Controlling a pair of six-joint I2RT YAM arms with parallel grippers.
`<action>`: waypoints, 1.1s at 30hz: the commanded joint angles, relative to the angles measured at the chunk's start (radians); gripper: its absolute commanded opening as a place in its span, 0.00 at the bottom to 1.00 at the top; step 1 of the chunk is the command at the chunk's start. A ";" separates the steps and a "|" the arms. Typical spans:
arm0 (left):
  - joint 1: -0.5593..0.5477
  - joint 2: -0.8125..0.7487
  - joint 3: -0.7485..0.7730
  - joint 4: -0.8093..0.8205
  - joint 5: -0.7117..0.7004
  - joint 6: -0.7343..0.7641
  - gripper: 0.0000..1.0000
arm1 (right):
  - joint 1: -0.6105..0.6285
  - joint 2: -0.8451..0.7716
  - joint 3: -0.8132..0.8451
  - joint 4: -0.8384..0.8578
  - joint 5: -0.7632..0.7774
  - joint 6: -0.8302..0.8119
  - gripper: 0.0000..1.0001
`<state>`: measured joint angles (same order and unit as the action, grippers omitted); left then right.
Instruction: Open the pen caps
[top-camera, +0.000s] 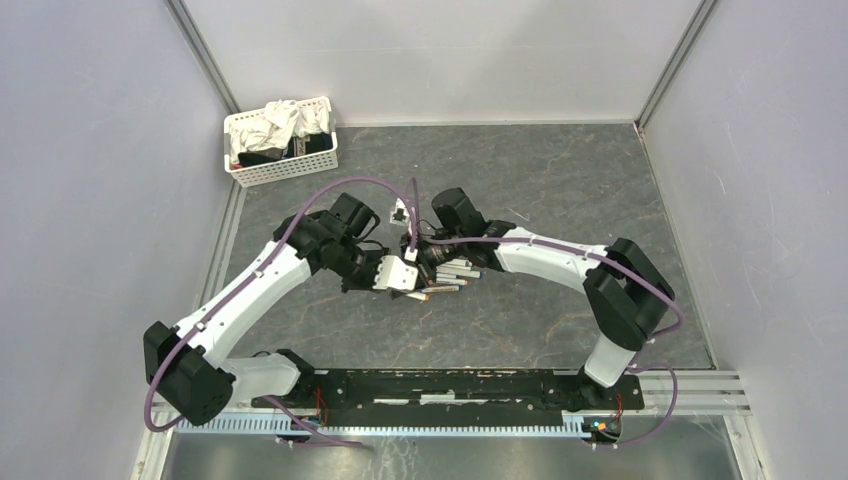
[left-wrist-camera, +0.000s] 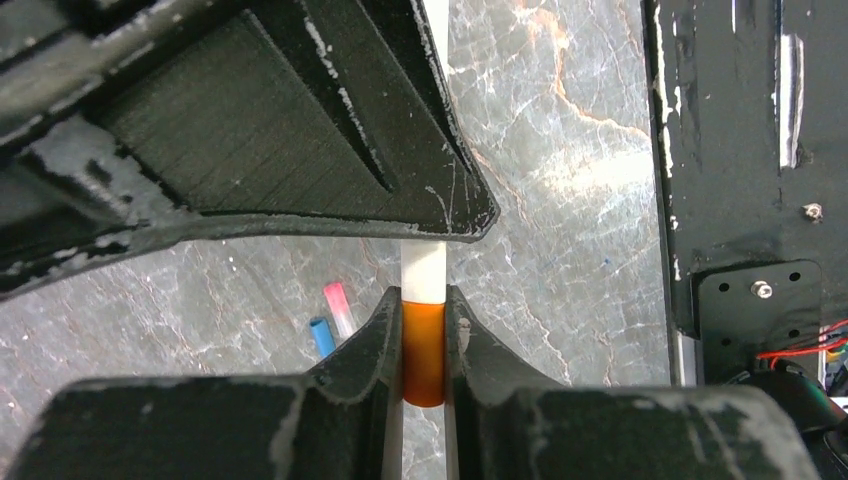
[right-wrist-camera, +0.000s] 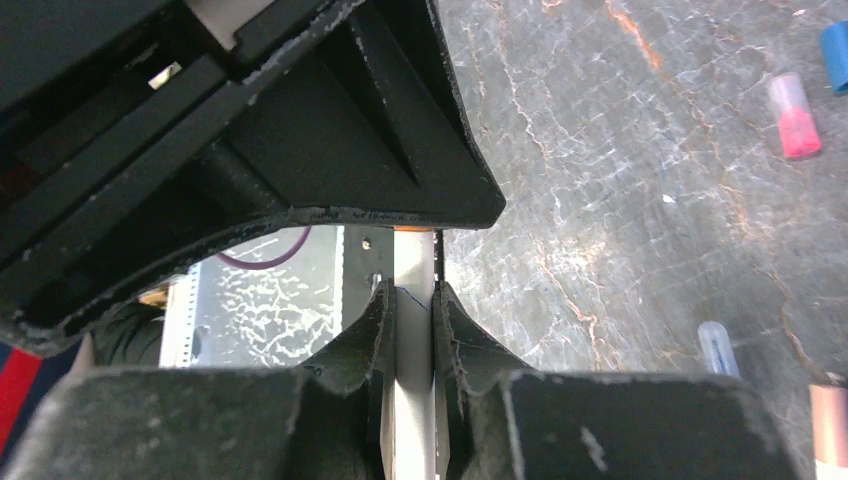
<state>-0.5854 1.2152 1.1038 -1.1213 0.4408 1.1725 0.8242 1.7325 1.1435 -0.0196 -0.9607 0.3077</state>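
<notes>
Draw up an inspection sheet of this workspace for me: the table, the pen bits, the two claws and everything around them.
Surface: dark grey marbled tabletop with pale veins.
Job's things: orange pen cap on a white pen barrel, held up between the arms; a loose blue cap and pink cap lie on the table; more pens lie under the grippers.
Clutter: white basket in the far left corner, holding white cloths and dark items.
Grippers: left gripper shut on the orange pen cap; right gripper shut on the white pen barrel.
Cables: purple cable along each arm.
Surroundings: plain grey walls on three sides.
</notes>
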 joint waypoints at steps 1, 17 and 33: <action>0.047 -0.002 0.043 -0.082 -0.129 0.072 0.02 | -0.011 -0.099 -0.105 -0.113 0.018 -0.066 0.00; 0.288 0.006 -0.014 -0.014 -0.061 0.154 0.02 | -0.189 -0.354 -0.324 -0.230 0.195 -0.146 0.00; 0.286 0.122 -0.316 0.413 -0.042 -0.169 0.03 | -0.381 -0.357 -0.438 -0.189 1.088 -0.076 0.00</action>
<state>-0.3023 1.3075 0.8101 -0.8448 0.3759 1.0897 0.4500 1.3666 0.7216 -0.2775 -0.0727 0.2020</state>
